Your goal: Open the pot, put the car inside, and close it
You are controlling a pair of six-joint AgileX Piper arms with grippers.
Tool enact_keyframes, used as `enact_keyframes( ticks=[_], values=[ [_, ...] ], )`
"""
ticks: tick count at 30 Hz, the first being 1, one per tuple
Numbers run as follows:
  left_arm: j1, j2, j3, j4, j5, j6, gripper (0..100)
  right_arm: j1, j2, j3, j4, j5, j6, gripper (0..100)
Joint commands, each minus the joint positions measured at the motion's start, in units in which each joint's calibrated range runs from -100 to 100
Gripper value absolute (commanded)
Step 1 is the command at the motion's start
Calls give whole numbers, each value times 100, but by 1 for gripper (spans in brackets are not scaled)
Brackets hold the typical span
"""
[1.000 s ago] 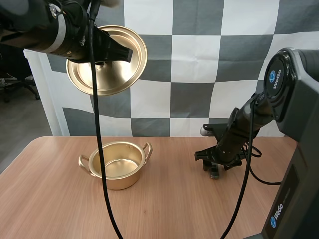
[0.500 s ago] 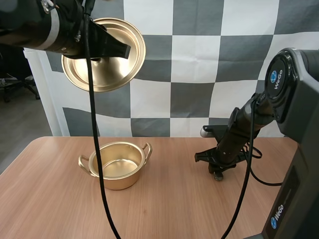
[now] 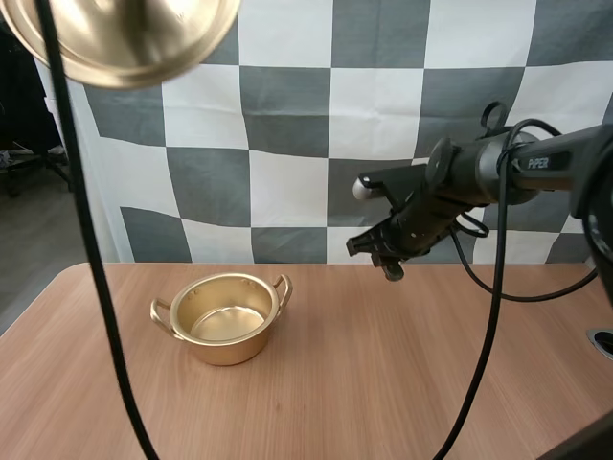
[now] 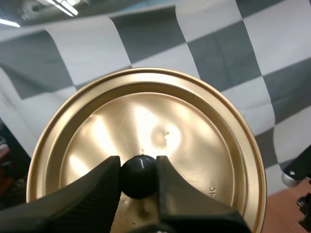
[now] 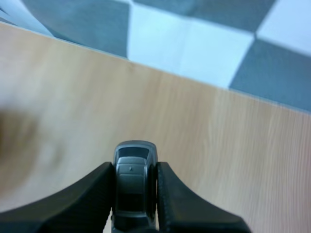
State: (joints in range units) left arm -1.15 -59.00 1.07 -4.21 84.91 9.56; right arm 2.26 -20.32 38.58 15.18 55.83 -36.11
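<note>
Light wood-grain table (image 3: 402,383), smooth and matte, with its back edge running straight. Left of centre on it sits a round gold-coloured metal pot (image 3: 230,321). It is shallow, has a looped handle on each side, stands upright and is open on top, with the polished inner floor catching the light. The matching gold metal lid (image 3: 124,38) is high in the air above and to the left of the pot, well apart from it. It is a domed disc with a stepped rim, brushed and reflective. From the left wrist view, the left gripper (image 4: 138,177) has its ribbed black fingers (image 4: 92,189) closed tight on the lid's round glossy black knob (image 4: 139,174), one tip on each side. The lid is tilted so its top face is toward the camera. The right gripper (image 3: 391,261) hangs over the table to the right of the pot, off the surface and well apart from it, on the end of the black right arm (image 3: 498,168), which reaches in level from the right side. From the right wrist view, its tips are nearly closed and pinch a small grey toy car (image 5: 134,182) by its flanks. The car's body is boxy and rounded, with the dark window panels facing up and wood grain beneath it. Open tabletop lies between the car and the pot, and the lid is off to the side of the pot mouth, not over it.
</note>
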Motion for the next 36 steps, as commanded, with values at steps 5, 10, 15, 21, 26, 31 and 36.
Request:
enact_keyframes(
  ticks=[5,10,15,21,26,31,36],
  values=[
    [0,-70,-1300,346,297,-315,0,840,-421,-351,1,167,69,0],
    [0,-106,-2035,346,311,-345,0,1335,-421,-484,-10,68,109,0],
    [0,-106,-2633,319,311,-345,0,1674,-282,-484,-53,-230,109,0],
    [0,-95,-2798,234,431,-347,0,2012,95,-484,-99,-590,109,0],
    [0,-56,-2786,234,769,-387,0,2203,489,-484,-160,-875,109,0],
    [0,-11,-2786,234,786,-387,0,2335,1060,-484,-254,-1342,109,0],
    [0,44,-2786,234,791,-387,0,2477,1656,-821,-342,-1357,109,0]
  ],
)
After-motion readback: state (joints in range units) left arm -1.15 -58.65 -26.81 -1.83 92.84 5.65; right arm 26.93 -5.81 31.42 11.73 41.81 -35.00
